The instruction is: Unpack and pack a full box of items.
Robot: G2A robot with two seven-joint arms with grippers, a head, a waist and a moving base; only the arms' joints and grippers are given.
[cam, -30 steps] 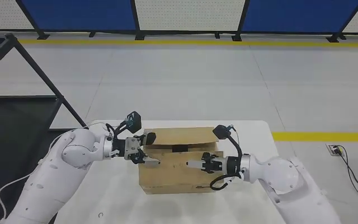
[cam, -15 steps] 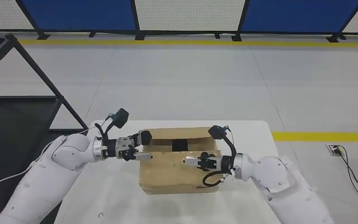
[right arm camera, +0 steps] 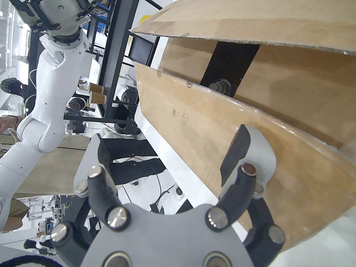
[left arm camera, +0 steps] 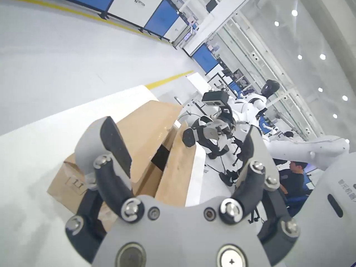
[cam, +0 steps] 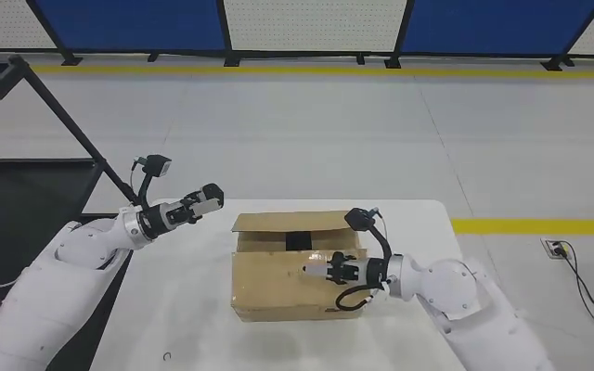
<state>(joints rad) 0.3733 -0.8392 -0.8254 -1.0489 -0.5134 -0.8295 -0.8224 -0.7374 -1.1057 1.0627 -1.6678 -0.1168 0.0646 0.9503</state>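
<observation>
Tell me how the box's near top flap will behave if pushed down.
The near flap is thin cardboard standing ajar, so it will probably hinge at its fold and spring back. The box looks stiff and squat, unlikely to tip; weight cannot be judged.

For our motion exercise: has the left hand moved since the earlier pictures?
Yes. The left hand pulled away from the box, toward the table's far left corner.

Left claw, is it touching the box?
No, the left claw hangs open in the air off to one side of the box, with a clear gap between them.
</observation>
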